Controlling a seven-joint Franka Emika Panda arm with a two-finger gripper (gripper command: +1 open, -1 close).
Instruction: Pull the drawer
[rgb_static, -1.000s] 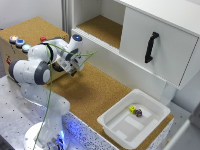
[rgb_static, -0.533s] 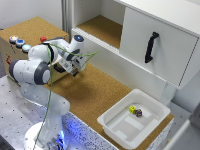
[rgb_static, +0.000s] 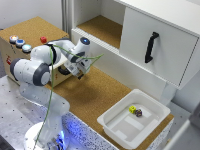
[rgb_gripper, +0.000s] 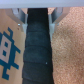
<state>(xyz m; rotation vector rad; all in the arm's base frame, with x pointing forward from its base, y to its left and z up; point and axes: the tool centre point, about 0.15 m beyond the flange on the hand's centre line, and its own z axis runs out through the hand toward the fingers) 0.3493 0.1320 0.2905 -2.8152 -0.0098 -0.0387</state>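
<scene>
The low wooden box (rgb_static: 27, 55) is seen at the exterior view's left, on the cork bench (rgb_static: 100, 95). 3 round buttons (rgb_static: 20, 43) sit on its top. The drawer (rgb_static: 62, 70) is the light-brown front on the side of the box that faces the white tray (rgb_static: 131, 119). Most of it is hidden by the arm.

The claw (rgb_static: 80, 69) is pressed up close against that drawer front. In the wrist view, 2 pale fingers (rgb_gripper: 20, 19) are seen at either side of a dark strip, with the wood and its blue mark (rgb_gripper: 8, 50) just beside. The claw is closed on the handle.

The drawer lies right in front of the claw. It is judged that the pull must go straight away from the box, toward the tray side, along the line the drawer slides on. A crooked pull could jam it.
</scene>
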